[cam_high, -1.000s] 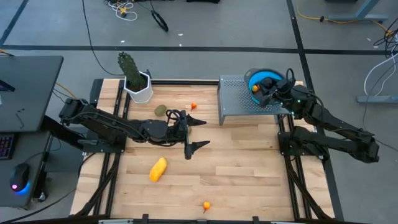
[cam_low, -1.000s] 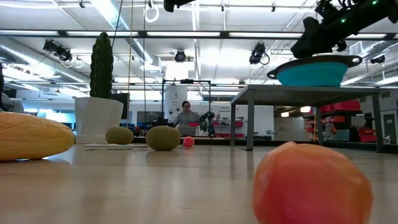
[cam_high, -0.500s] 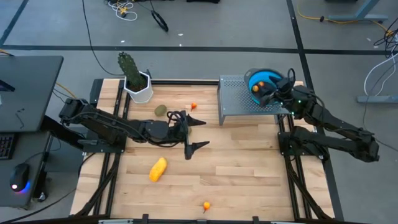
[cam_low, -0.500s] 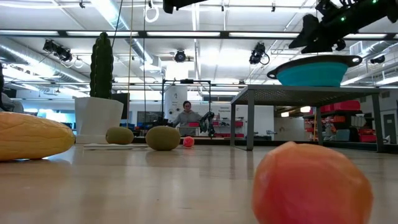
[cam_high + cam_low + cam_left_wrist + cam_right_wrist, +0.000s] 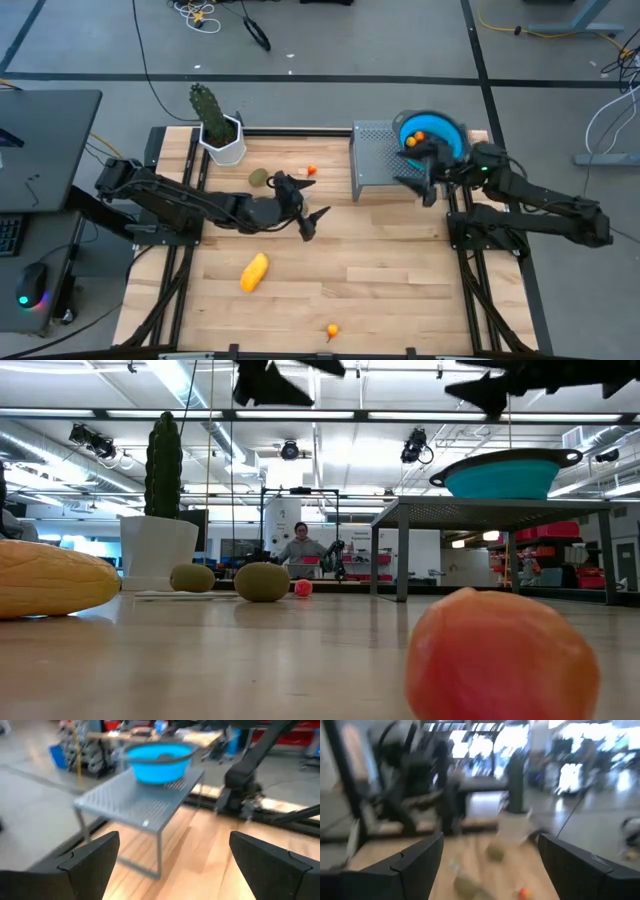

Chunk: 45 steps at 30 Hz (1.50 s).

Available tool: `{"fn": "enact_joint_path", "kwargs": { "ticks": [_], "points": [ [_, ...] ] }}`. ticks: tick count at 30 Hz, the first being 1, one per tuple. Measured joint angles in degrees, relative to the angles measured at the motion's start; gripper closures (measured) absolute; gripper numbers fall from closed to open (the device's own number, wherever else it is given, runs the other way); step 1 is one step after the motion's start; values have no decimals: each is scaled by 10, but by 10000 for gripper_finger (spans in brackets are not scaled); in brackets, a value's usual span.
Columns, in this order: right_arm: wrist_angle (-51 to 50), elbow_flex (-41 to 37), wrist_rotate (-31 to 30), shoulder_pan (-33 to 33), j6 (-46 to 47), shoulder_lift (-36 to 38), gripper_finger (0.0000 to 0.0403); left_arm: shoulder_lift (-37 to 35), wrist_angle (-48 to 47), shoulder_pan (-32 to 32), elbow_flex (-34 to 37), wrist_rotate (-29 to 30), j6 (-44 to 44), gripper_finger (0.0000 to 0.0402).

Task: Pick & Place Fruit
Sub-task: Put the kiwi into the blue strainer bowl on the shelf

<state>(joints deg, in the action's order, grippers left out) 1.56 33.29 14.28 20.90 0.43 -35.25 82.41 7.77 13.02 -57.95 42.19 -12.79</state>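
Right gripper swung off the blue bowl, released and empty.
An orange fruit is seen delivered there; left gripper, released, has turned above the worktop.

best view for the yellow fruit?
High view: the yellow fruit shows whole on the table, clear of both arms. Low view cuts it off at the frame edge. Neither wrist view shows it.

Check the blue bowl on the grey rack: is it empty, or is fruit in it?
Not empty. The high view shows small orange fruit inside the blue bowl on the grey rack.
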Motion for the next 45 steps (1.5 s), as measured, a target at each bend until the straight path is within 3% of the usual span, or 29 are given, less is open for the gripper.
{"fn": "enact_joint_path", "kwargs": {
  "ticks": [5,8,13,16,21,27,37,45],
  "points": [
    [41,-18,9,-45,-57,-44,69,10,-109,-4,0,41,-101,13],
    [76,-18,10,-68,-71,-58,69,14,-145,-13,1,78,-120,13],
    [131,-18,23,-108,-67,-59,69,24,-201,-23,19,29,-191,13],
    [173,-18,24,-132,-55,-61,69,49,-186,-21,41,34,-213,13],
    [193,-18,24,-165,-64,-72,69,86,-189,-46,53,34,-176,13],
    [160,-18,23,-180,-79,-84,69,96,-180,-83,55,-40,-180,13],
    [160,-18,22,-205,-52,-106,69,96,-157,-83,85,-61,-204,13],
    [186,-18,-34,-232,-54,-128,69,96,-128,-95,120,-83,-206,3]
  ]
}}
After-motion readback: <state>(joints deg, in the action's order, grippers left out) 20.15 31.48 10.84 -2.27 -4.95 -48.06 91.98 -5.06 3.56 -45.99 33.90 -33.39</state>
